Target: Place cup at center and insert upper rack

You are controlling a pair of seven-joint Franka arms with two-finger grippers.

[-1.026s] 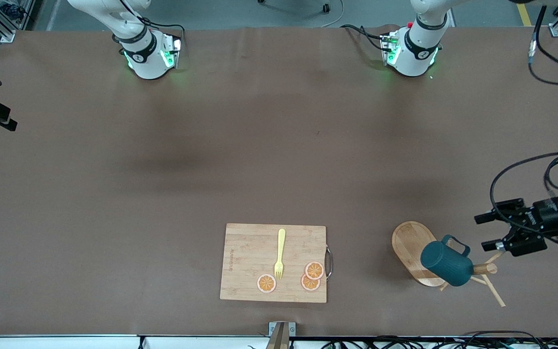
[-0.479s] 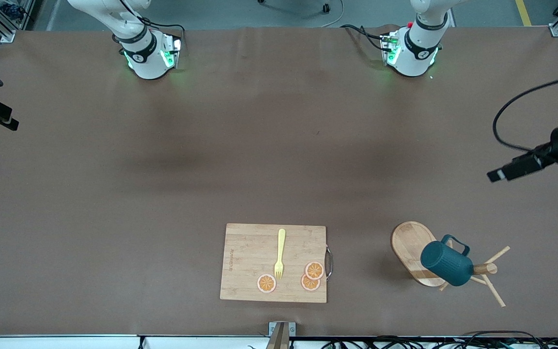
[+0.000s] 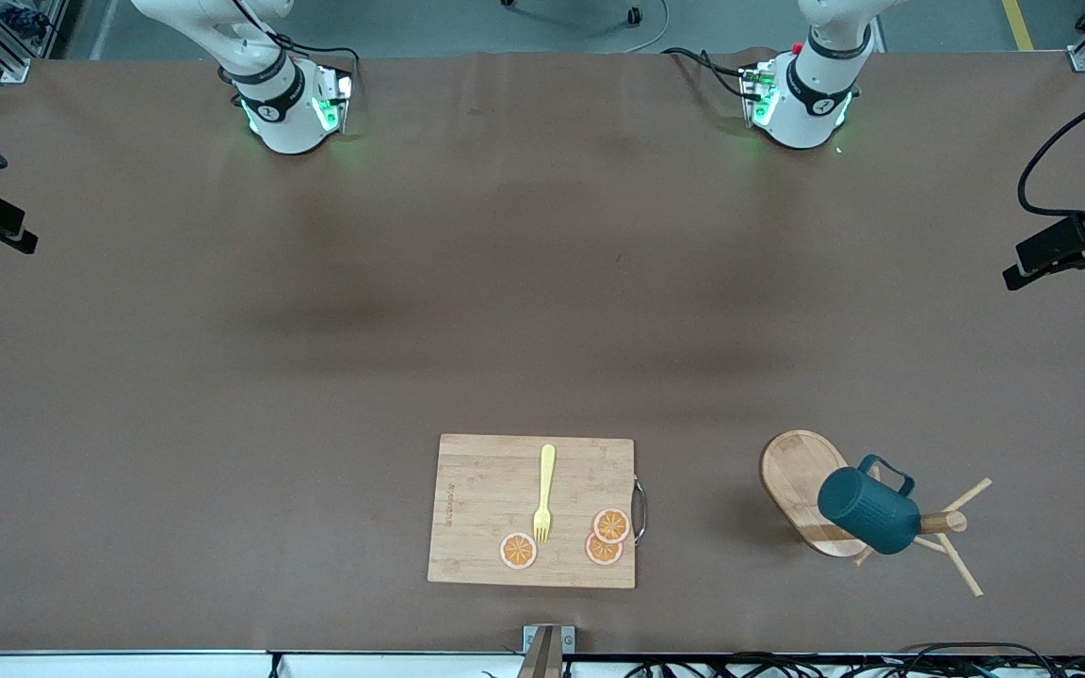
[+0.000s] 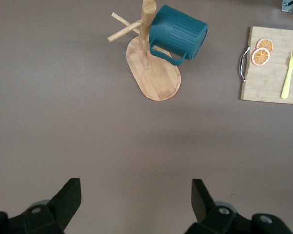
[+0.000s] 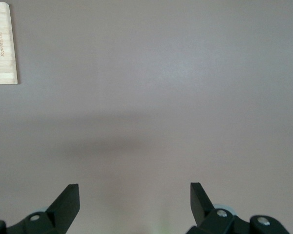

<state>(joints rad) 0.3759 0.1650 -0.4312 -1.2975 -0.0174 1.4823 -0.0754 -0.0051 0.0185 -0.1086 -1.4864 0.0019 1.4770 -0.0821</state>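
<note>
Hanging on the upper rack (image 3: 811, 490) with its mouth over a peg, the cup (image 3: 868, 511) lay at about 7 o'clock from my left gripper (image 3: 1060, 254), fingers spread and empty, nearer than my idle right gripper (image 5: 134, 197), likewise spread.

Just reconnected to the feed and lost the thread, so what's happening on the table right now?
Nothing is being handled. The cup hangs on the upper rack, which stands beside the cutting board, toward the left arm's end of the table. The left end effector is open, over bare table with cup and rack in its wrist view. The right end effector, also open, waits over bare table.
</note>
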